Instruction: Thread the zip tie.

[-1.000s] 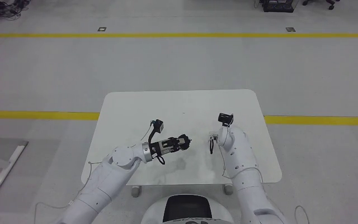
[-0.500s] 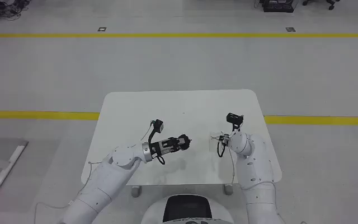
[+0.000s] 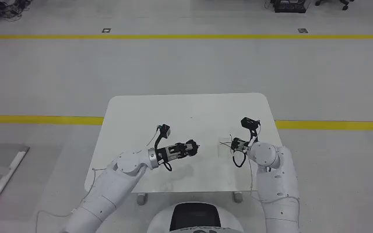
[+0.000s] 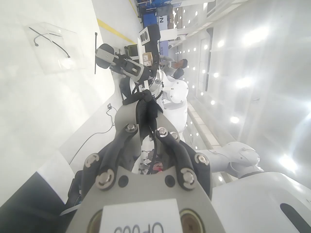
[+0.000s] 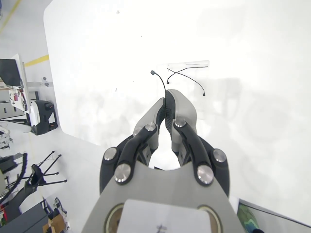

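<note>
My right gripper (image 5: 166,95) is shut on a thin black zip tie (image 5: 161,81), which curves out past the fingertips to its square head. It hangs just above the white table (image 3: 175,110), beside a clear plastic sheet (image 5: 201,78) with two more black zip ties (image 5: 187,76) on it. In the left wrist view the same held zip tie (image 4: 95,49) stands straight in the right gripper (image 4: 100,54). My left gripper (image 4: 143,100) is shut, with a black zip tie between its pads, and hovers over the table's middle (image 3: 194,146), facing the right gripper (image 3: 233,144).
The clear sheet (image 3: 223,141) lies between the two grippers, closer to the right one. The table's rounded front edge (image 5: 73,134) is well behind the right gripper. Yellow floor lines run beyond the table.
The right arm has swung outward to the right and turned its wrist, carrying the zip tie a little away from the sheet. The left arm has stayed still.
</note>
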Tool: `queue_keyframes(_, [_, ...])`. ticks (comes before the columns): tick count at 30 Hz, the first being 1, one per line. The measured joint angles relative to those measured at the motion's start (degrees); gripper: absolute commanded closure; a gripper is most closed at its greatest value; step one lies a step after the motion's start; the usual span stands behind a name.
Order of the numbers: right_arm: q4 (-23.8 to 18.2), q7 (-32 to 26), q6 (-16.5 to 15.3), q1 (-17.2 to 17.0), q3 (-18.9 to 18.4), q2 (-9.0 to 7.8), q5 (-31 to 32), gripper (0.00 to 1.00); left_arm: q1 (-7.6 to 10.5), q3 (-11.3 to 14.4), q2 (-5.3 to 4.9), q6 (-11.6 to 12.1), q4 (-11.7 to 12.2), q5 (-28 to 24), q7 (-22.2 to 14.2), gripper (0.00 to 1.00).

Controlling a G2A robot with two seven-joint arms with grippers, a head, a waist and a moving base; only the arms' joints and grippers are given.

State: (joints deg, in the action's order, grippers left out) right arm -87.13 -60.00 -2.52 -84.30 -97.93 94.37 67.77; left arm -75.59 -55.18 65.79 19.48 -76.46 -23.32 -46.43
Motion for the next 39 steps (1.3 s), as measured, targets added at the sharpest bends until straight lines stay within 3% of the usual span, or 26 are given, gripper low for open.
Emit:
queue_keyframes(6, [0.09,0.89,-1.29,-0.36,-0.03,-0.07,-1.27,1.00,0.00,0.00,0.00,0.00,0.00,0.00,0.00,1.00])
queue_keyframes(10, [0.00,0.67,-13.86,-2.48,-3.00,-1.10,-13.28,1.00,0.00,0.00,0.00,0.00,0.00,0.00,0.00,1.00])
queue_keyframes(12, [-0.10,-1.20,-17.95,-2.65,-3.63,-1.76,-18.17,1.00,0.00,0.00,0.00,0.00,0.00,0.00,0.00,1.00])
queue_keyframes(13, [-0.41,-2.49,-18.51,-2.72,-3.37,-2.29,-21.20,1.00,0.00,0.00,0.00,0.00,0.00,0.00,0.00,1.00])
queue_keyframes(19, [-0.74,-8.85,-16.93,-2.53,-1.86,-6.00,-36.95,1.00,0.00,0.00,0.00,0.00,0.00,0.00,0.00,1.00])
queue_keyframes(28, [3.72,-17.46,-16.96,0.33,1.69,-10.83,-55.79,1.00,0.00,0.00,0.00,0.00,0.00,0.00,0.00,1.00])
queue_keyframes(39, [7.63,-19.64,-16.96,2.68,7.19,-14.69,-68.23,1.00,0.00,0.00,0.00,0.00,0.00,0.00,0.00,1.00])
